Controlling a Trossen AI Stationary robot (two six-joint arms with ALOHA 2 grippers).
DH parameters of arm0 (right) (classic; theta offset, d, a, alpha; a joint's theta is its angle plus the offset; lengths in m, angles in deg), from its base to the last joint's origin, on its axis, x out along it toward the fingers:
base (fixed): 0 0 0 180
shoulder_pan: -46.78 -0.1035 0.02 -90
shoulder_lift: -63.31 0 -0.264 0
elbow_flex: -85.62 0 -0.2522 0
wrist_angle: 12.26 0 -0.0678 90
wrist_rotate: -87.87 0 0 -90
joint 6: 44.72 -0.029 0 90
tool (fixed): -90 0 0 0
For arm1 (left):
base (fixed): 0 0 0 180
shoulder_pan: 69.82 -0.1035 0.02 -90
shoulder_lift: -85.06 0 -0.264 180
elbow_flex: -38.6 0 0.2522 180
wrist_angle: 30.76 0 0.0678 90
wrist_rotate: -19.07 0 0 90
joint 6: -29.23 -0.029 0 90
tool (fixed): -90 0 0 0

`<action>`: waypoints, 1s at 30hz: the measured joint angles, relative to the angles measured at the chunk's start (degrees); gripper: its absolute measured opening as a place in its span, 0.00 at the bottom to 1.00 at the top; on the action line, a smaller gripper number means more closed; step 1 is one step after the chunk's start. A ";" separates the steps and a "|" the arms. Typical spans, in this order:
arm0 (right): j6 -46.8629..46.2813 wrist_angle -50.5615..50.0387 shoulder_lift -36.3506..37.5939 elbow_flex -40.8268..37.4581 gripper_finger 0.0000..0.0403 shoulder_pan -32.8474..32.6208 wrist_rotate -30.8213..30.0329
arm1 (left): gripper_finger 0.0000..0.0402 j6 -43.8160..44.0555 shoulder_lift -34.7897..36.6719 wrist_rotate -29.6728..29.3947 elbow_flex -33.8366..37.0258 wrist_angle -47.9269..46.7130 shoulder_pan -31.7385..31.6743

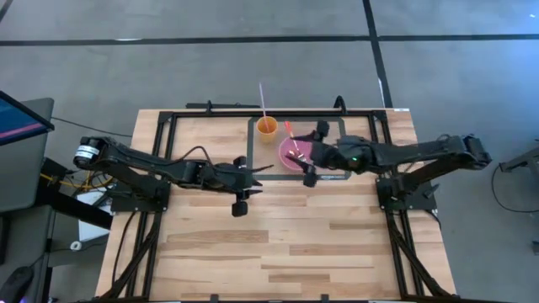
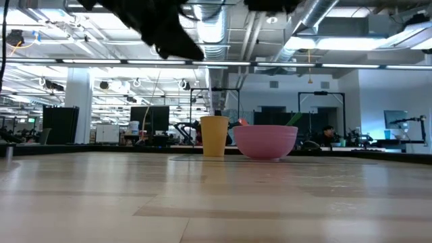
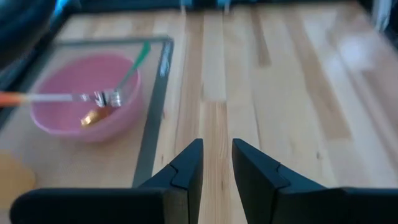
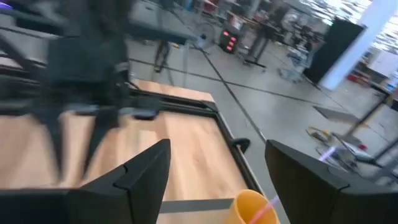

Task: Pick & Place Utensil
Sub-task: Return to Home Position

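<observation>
Pulling both arms back looks like the only step left, and the danger lies in how close they are to the finished setting. The right gripper (image 1: 310,155) hangs over the edge of the pink bowl (image 1: 293,156) with its fingers spread wide and nothing between them. One finger reaches toward the yellow cup (image 1: 267,126) side of the bowl, the other past its near rim. The orange fork (image 3: 37,98) lies in the bowl beside a green-handled utensil (image 3: 140,56), and its handle juts over the rim. A retreat that drops or swings sideways could catch that handle and flip the fork out, or push the bowl across the tablemat (image 1: 340,123).

The cup stands just beside the bowl on the mat, with the pink straw (image 1: 262,97) standing tall in it — it is probably light and top-heavy, so one brush from a wide finger may topple it.

The left gripper (image 1: 257,170) is empty, its fingers drawn nearly together, and it sits just off the mat's left border. Its risk is smaller — mostly snagging that border.
</observation>
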 joint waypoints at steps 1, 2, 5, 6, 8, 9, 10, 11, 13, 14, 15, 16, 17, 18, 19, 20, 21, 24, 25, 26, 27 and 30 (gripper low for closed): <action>0.00 -1.38 1.23 0.00 0.63 -0.86 0.02 | 0.21 0.05 1.17 0.02 0.00 0.12 0.02; 0.01 -3.26 2.63 0.00 0.63 -1.74 0.02 | 0.21 0.07 2.56 0.02 0.00 -0.04 0.02; -1.30 -8.53 6.94 0.00 0.63 -3.91 0.02 | 0.21 -0.06 7.14 0.02 0.00 -0.59 0.02; -2.87 -10.31 8.52 0.00 0.63 -4.55 0.00 | 0.21 -0.08 8.77 0.00 0.00 -1.29 0.02; -6.81 -14.07 11.66 0.00 0.63 -5.65 -0.02 | 0.21 -0.06 12.24 0.00 0.00 -2.80 0.02; -8.54 -15.93 13.32 0.00 0.63 -6.10 -0.02 | 0.21 -0.04 14.02 0.00 0.26 -3.20 0.02; -10.11 -18.19 14.99 -0.02 0.63 -6.53 -0.02 | 0.21 -0.05 16.03 0.00 0.92 -2.99 0.02; -11.47 -19.17 16.68 -0.54 0.63 -7.02 -0.04 | 0.21 -0.05 18.17 0.00 1.94 -3.10 0.02; -13.28 -18.91 20.04 -2.96 0.63 -7.87 -0.03 | 0.21 -0.03 22.29 -0.02 4.54 -2.87 0.02; -13.84 -18.50 21.57 -4.45 0.63 -8.30 -0.02 | 0.21 0.00 24.38 -0.03 6.38 -2.38 0.01; -14.23 -17.68 23.13 -6.14 0.63 -8.79 -0.02 | 0.21 0.15 26.38 -0.02 8.40 -1.67 0.02; -14.66 -16.94 24.54 -7.92 0.63 -9.18 -0.05 | 0.21 0.44 28.17 -0.02 10.42 -0.28 0.02; -15.12 -16.52 25.91 -9.58 0.63 -9.55 -0.04 | 0.21 1.10 30.19 -0.02 12.70 1.30 0.00; -15.32 -15.37 27.29 -11.44 0.63 -9.81 0.00 | 0.21 1.56 32.28 -0.04 15.01 2.54 0.00; -15.46 -14.30 28.49 -13.17 0.63 -10.08 0.00 | 0.21 1.97 34.10 -0.02 16.99 3.89 0.02; -15.43 -13.01 29.63 -14.86 0.63 -10.16 0.00 | 0.21 2.34 35.85 -0.02 18.96 5.45 0.01; -15.41 -11.74 30.76 -16.46 0.63 -10.12 0.00 | 0.21 2.51 37.80 -0.03 20.92 6.57 0.00; -15.41 -8.40 33.57 -20.88 0.63 -10.06 0.26 | 0.21 2.50 43.14 0.00 25.97 10.75 0.02; -15.40 -7.76 34.52 -22.34 0.63 -10.06 0.28 | 0.21 2.46 45.11 -0.02 27.55 11.81 0.00; -15.51 -6.80 35.49 -23.74 0.63 -10.12 0.28 | 0.21 2.34 46.88 -0.02 29.01 12.63 0.02; -16.08 -6.23 36.47 -25.05 0.63 -10.12 0.30 | 0.21 2.05 48.43 -0.02 30.27 13.73 0.02; -18.26 -3.42 39.31 -29.22 0.63 -10.01 0.43 | 0.21 1.68 53.10 0.00 33.71 15.13 0.00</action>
